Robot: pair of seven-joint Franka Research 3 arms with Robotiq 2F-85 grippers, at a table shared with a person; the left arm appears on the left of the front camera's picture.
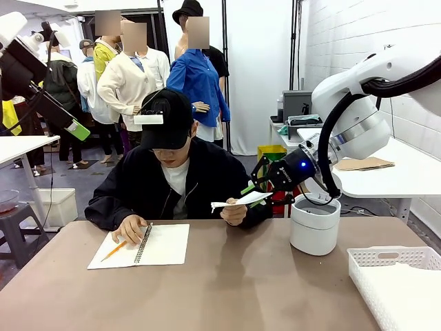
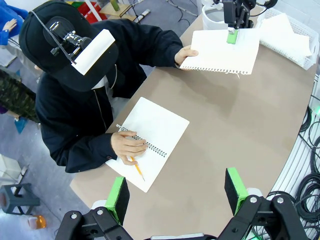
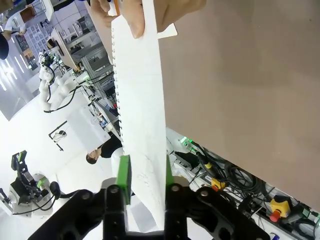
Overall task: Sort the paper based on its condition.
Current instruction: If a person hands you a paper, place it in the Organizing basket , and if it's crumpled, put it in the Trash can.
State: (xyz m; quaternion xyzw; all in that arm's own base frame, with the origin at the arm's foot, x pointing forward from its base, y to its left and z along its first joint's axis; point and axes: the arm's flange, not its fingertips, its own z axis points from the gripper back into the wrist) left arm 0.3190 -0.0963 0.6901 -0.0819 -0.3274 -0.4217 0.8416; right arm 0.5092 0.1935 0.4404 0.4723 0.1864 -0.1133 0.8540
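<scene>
As a hand (image 1: 234,212) holds it, paper (image 1: 242,200) sits within right claw (image 3: 146,170).

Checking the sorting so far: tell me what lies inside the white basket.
White paper lies in the white basket, its top sheet slightly bent. How many sheets are stacked below is covered, as is the basket's floor.

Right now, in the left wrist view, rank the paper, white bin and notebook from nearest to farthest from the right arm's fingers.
1. Paper: between the fingers.
2. White bin: just behind them.
3. Notebook: well across the table, under the person's hand.
</scene>
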